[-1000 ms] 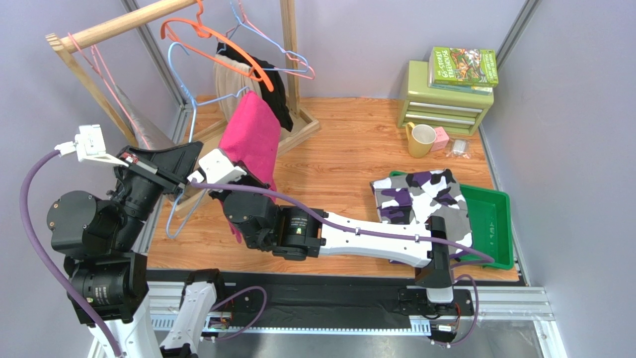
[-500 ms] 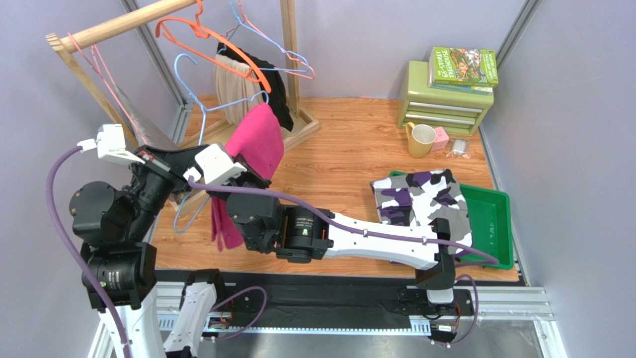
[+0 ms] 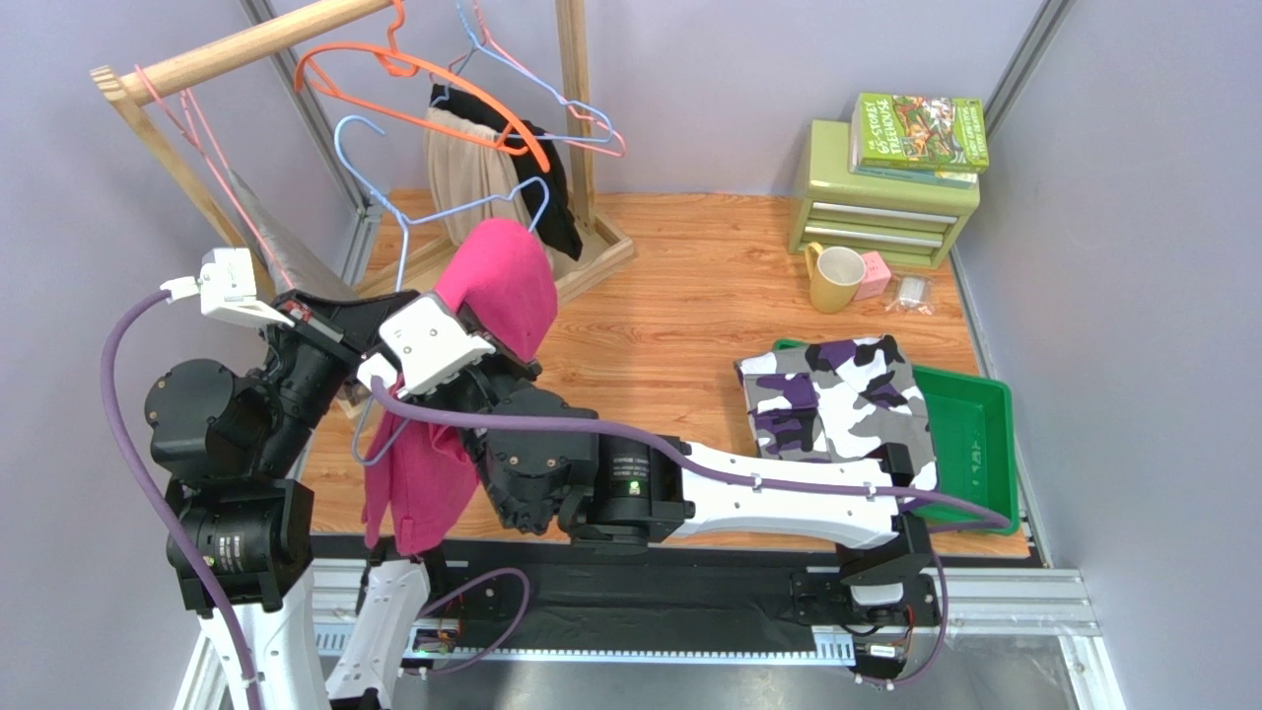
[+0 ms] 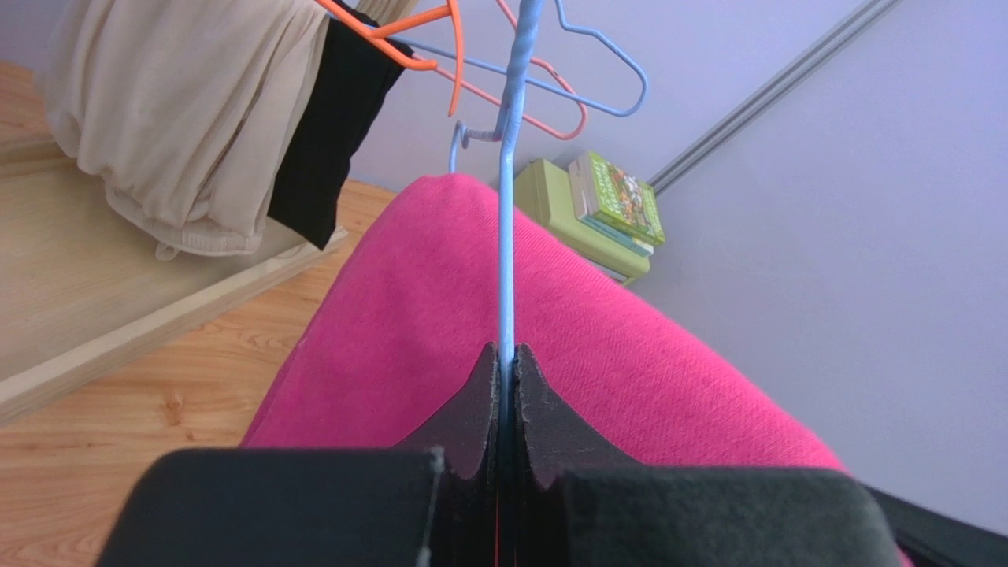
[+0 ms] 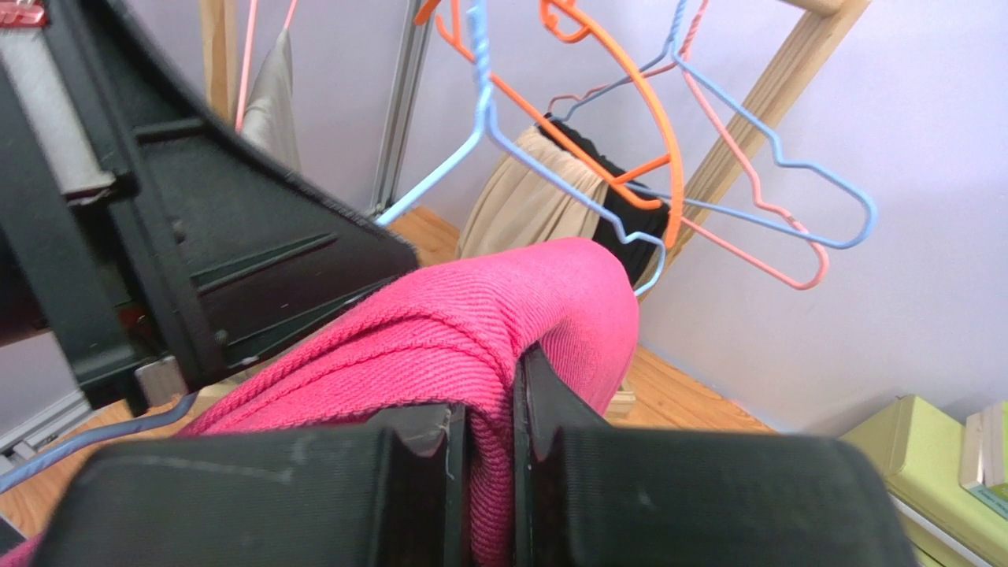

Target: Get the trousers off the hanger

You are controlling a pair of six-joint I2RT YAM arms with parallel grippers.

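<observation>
My left hand [image 4: 506, 354] clamps the blue hanger [image 4: 510, 177]; my right hand [image 5: 491, 396] pinches the pink trousers [image 3: 508, 281], draped lengthwise toward me, middle hidden behind my wrist [image 3: 430, 348].

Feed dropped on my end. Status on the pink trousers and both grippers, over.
Left gripper shut on light-blue wire hanger. Right gripper shut on magenta pink cloth trousers, draped on that hanger. Beige garment and orange hanger close behind.
</observation>
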